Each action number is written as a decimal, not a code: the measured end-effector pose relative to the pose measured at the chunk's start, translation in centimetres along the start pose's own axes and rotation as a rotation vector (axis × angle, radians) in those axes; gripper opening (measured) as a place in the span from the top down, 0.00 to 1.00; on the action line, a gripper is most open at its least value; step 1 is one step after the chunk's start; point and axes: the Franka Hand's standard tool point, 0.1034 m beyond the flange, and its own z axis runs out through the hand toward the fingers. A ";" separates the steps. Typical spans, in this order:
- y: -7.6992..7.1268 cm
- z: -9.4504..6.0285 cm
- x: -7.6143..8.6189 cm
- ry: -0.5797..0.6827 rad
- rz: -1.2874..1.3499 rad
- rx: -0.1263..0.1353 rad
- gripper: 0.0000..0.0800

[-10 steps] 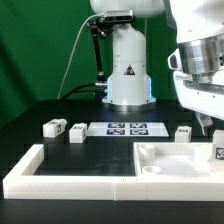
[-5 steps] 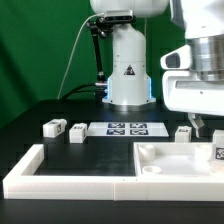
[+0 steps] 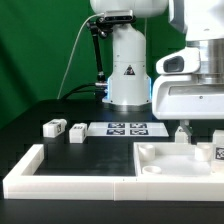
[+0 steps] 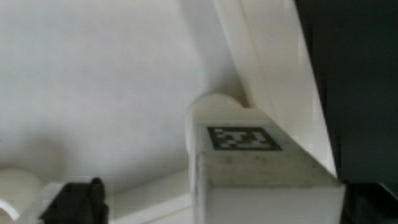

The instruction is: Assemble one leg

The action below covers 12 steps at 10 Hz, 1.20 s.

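Observation:
My gripper (image 3: 198, 135) hangs open over the far right part of the large white square tray (image 3: 165, 152). In the wrist view the gripper (image 4: 228, 205) has its dark fingers (image 4: 75, 200) set wide, one on each side of a white tagged leg (image 4: 246, 150), not touching it. That leg stands against the tray's raised wall (image 4: 267, 60). In the exterior view a tagged leg (image 3: 218, 153) shows at the tray's right edge. Another leg (image 3: 183, 135) stands just behind the tray, by one finger. Two more legs (image 3: 55, 127) (image 3: 75, 131) lie at the exterior view's left.
The marker board (image 3: 125, 128) lies behind the tray, in front of the robot base (image 3: 128, 75). The long white L-shaped border rail (image 3: 50, 178) runs along the front and the exterior view's left. A round boss (image 4: 18, 190) sits in the tray floor.
The gripper has turned almost in place over the tray's far right part. The parts on the table have not moved.

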 end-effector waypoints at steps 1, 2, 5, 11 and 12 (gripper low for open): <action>0.0 0.0 0.0 0.000 0.000 0.000 0.31; 0.0 0.0 0.0 0.000 0.000 0.000 0.50; 0.0 0.0 0.0 0.000 0.000 0.000 0.64; -0.1 0.1 0.1 0.039 0.602 0.059 0.64; -0.1 0.1 0.0 0.040 0.698 0.072 0.64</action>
